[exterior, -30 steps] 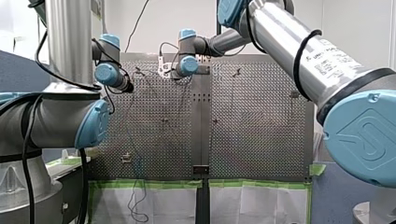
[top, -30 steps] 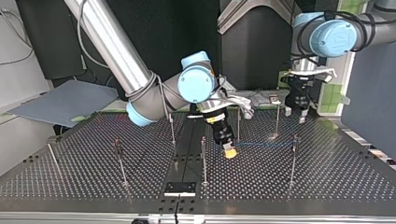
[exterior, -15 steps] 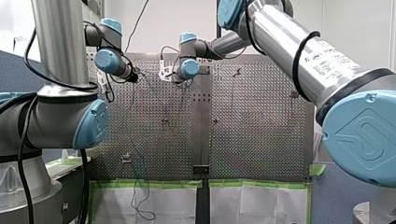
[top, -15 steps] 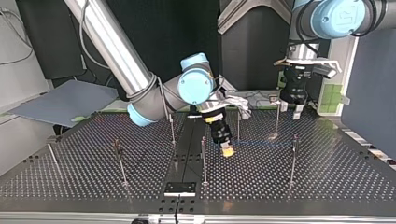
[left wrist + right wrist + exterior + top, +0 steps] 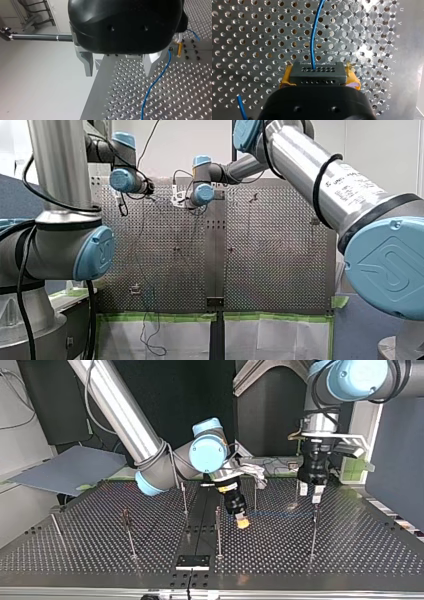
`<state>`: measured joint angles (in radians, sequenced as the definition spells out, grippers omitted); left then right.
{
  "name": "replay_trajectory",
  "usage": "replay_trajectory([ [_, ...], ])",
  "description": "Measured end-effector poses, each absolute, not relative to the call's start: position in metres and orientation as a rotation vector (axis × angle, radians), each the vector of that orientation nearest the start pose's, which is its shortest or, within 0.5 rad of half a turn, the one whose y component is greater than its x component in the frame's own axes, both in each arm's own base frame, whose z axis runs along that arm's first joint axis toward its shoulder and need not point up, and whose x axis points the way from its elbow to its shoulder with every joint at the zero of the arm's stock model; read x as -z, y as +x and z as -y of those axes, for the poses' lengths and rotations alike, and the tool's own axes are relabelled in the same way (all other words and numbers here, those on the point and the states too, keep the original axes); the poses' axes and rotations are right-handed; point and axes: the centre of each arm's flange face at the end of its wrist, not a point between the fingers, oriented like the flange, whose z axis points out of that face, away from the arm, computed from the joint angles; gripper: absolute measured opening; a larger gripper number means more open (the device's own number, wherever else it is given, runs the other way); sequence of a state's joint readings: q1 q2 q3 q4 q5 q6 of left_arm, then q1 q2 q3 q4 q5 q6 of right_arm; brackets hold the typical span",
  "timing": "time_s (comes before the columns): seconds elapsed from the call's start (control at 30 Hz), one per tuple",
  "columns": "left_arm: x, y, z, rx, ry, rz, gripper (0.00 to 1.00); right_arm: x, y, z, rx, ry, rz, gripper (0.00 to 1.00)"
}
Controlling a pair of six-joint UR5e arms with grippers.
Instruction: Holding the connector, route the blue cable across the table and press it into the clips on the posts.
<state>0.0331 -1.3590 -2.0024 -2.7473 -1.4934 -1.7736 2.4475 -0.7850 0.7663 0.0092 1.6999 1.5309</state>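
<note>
the connector is sitting clamped between the yellow pads of my right gripper, its holed face turned up toward the wrist camera. the cable is leaving the middle of that face and running away over the holes. a second short bit of blue is showing beside the gripper's body.

in the top view this gripper is tilting down near the table's middle, its tips close above the surface. a thin blue line is running from it toward the view's right, where a post is standing.

my left gripper is hanging just above that post. its metal fingers are standing spread with nothing between them. in its wrist view the cable is hanging above the table, passing beside one finger.
</note>
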Motion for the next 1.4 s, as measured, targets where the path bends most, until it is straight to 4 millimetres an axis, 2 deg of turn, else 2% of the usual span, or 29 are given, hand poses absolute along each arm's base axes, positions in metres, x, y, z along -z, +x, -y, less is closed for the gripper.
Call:
replay_trajectory([
  [0.4, -0.386, 0.441, 0.139, 0.172, -0.073, -1.421, 1.0, -0.371, 0.685, 0.417, -1.716, 1.73, 0.716, 0.0],
  [0.8, -0.385, 0.48, 0.151, 0.099, -0.079, -1.386, 1.0, -0.37, 0.684, 0.419, -1.714, 1.729, 0.718, 0.0],
  [1.03, -0.373, 0.504, 0.149, 0.048, -0.112, -1.4, 1.0, -0.369, 0.684, 0.42, -1.712, 1.73, 0.718, 0.0],
  [1.17, -0.366, 0.511, 0.148, 0.04, -0.119, -1.41, 1.0, -0.369, 0.684, 0.42, -1.713, 1.731, 0.718, 0.0],
  [1.4, -0.367, 0.515, 0.149, 0.038, -0.114, -1.4, 1.0, -0.369, 0.684, 0.42, -1.713, 1.732, 0.717, 0.0],
])
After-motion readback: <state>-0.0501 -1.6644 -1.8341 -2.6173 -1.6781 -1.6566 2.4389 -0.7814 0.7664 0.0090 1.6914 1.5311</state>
